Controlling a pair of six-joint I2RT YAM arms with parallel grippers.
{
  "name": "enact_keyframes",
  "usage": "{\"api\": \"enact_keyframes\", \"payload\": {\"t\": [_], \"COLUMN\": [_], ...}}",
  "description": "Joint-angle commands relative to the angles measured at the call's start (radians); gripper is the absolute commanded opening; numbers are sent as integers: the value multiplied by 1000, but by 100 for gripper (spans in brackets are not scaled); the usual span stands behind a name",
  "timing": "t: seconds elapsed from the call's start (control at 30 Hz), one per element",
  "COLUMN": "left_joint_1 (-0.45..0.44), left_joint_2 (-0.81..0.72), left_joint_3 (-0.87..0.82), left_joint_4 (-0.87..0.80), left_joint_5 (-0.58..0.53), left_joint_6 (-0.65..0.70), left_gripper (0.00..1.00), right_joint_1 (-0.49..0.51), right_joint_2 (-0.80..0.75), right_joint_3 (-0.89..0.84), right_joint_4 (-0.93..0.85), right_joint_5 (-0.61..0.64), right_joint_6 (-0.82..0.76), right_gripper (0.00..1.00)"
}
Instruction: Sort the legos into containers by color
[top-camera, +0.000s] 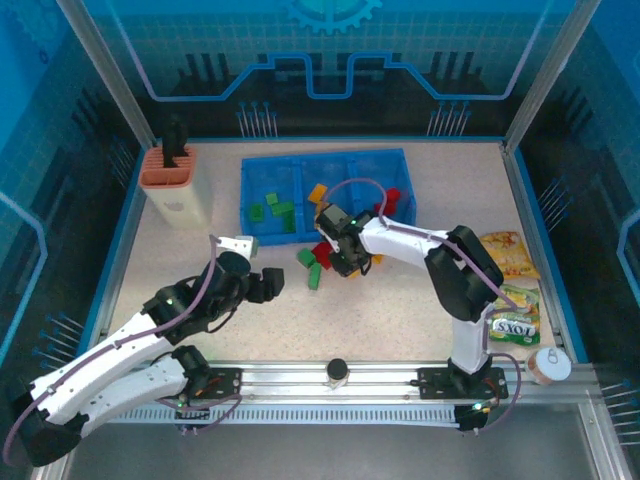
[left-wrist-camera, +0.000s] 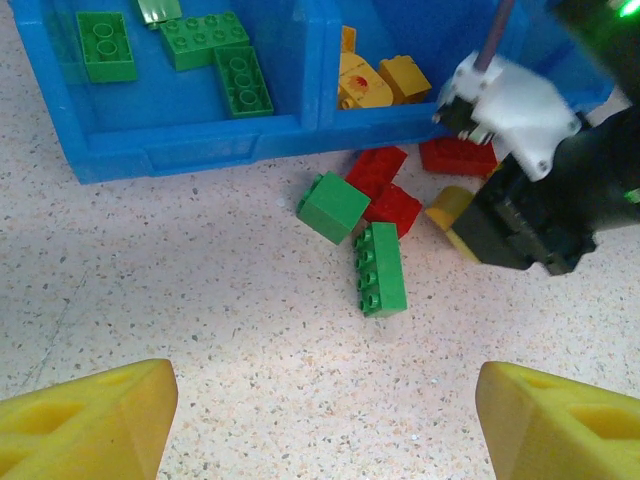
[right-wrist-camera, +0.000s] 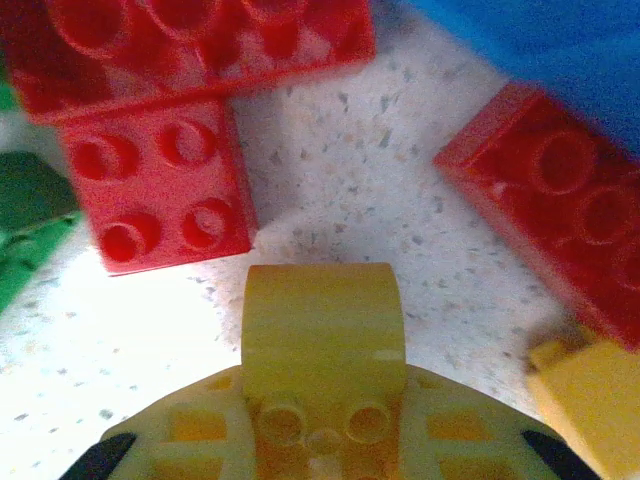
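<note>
The right pincer (top-camera: 345, 258) pinches a yellow lego (right-wrist-camera: 322, 320) down at the table (top-camera: 400, 310), just before the blue tray (left-wrist-camera: 200, 152), among red legos (right-wrist-camera: 155, 180); the left pincer (left-wrist-camera: 320, 410) hangs spread nearby

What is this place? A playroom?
Probably a robot test booth, not a playroom: a left arm and right arm bolted to a rail, blue walls around the table, and a blue tray of legos.

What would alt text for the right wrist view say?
A yellow brick sits in the right pincer over the speckled table. Ahead lie red bricks on both sides, a green one at far left, the blue tray top right.
</note>
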Motion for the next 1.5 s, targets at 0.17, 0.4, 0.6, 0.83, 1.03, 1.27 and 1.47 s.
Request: {"api": "enact_keyframes", "payload": {"t": [0.17,0.4,0.6,0.83,1.03,1.27,1.47], "left_joint_1": [-7,-17,-20,-21,-21,-15,-14], "left_joint_2": [54,63,118,337,654,949,1072], "left_joint_3": [-33,-68,-84,-3,179,379,435], "left_joint_4": [9,-2,62,134,137,58,25], "left_joint_5": [16,79,130,182,183,172,108], "left_joint_6": [-12,-59,-58,-6,40,77,89], "left_gripper": [79,80,80,81,80,73,49], "right_joint_1": [-103,-148,-159,-146,-136,-186,-254], "right_joint_2": [136,397,369,69,-192,-458,-656], "right_joint_3": [528,864,882,668,399,40,-179], "right_joint_4": [-125,-255,-230,-101,12,97,140], "right_joint_5": [-48,-21,-66,-143,-162,-159,-189], "right_joint_6": [-26,-41,-30,-2,34,83,128], "right_gripper": [21,22,65,78,78,78,78]}}
